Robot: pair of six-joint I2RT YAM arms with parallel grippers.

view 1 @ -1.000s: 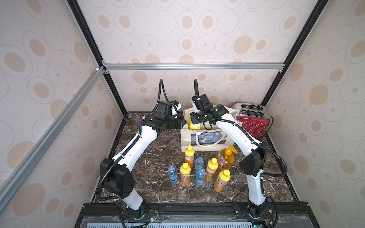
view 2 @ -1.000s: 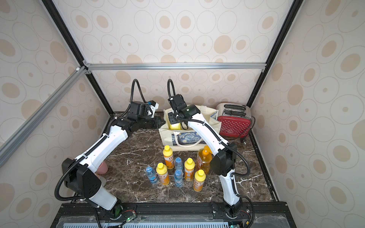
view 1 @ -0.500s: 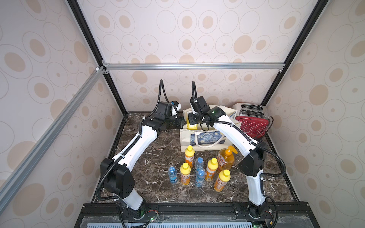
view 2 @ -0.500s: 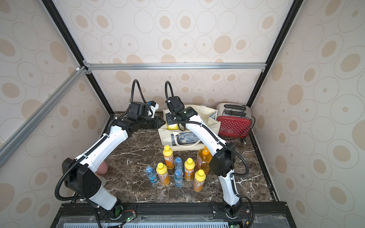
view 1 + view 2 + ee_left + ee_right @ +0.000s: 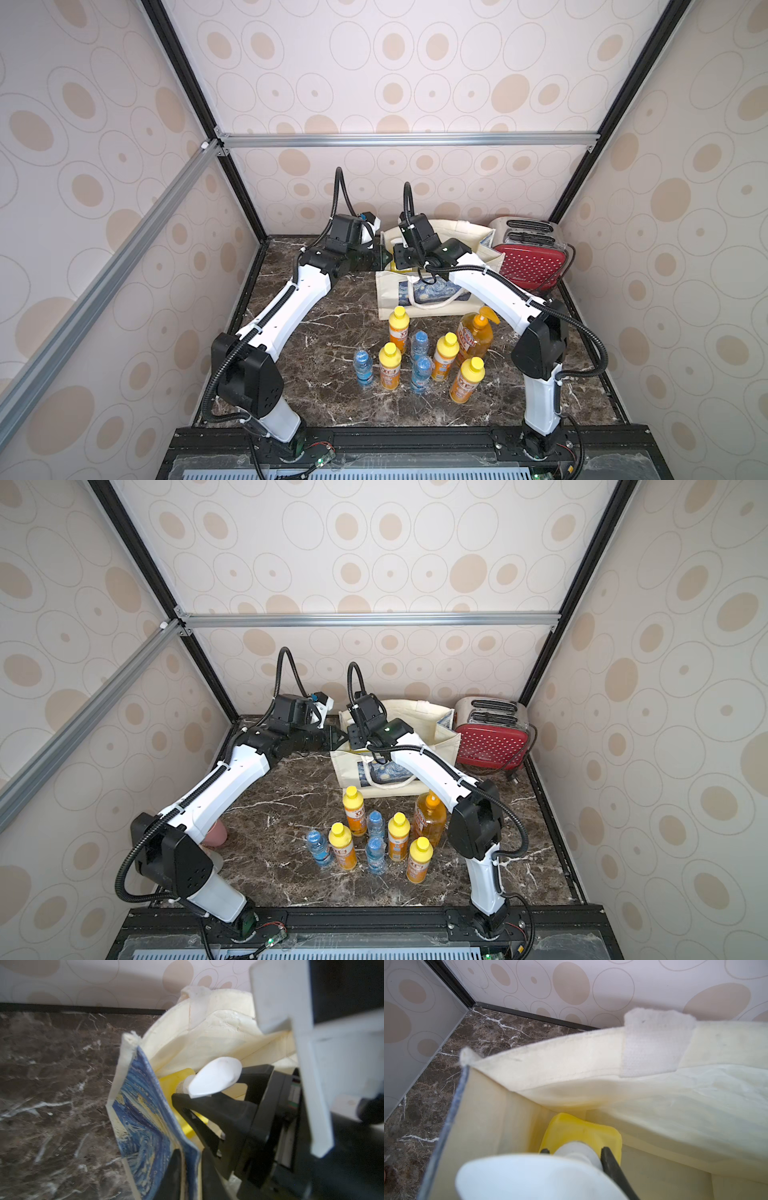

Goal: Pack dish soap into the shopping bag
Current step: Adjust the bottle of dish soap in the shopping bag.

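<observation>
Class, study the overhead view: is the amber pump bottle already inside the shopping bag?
No, the amber pump bottle stands on the marble table, in front of the shopping bag.

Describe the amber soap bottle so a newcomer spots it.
Find the cream tote with the blue print. Among the bottles standing before it, the amber soap bottle is at the right end. Only it has an orange pump, and it is broader than the yellow-capped bottles.
</observation>
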